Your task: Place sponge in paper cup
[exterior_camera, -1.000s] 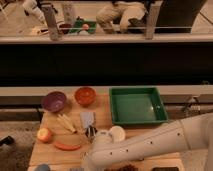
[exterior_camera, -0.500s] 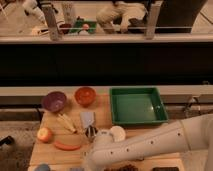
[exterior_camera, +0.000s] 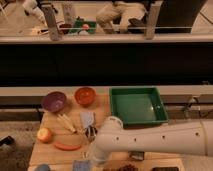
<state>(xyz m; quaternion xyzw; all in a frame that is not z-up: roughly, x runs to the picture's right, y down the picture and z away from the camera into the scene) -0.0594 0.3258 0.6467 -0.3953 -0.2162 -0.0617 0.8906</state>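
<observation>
The sponge, a medium-blue pad, is held in my gripper above the table's front edge, partly cut off by the frame's bottom. My white arm reaches in from the right. Its rounded end covers the spot just left of the green tray where the white paper cup stood, so I cannot make out the cup. A small dark object lies below the pale grey-blue flat piece, well behind the sponge.
A purple bowl and an orange bowl stand at the back left. A green tray is at the back right. An apple, a carrot-like piece and pale sticks lie on the left. A dark object lies near the front.
The arm's rounded end has moved up and back over the place where the white cup showed. The sponge has been lifted; the other objects on the table have not moved.
</observation>
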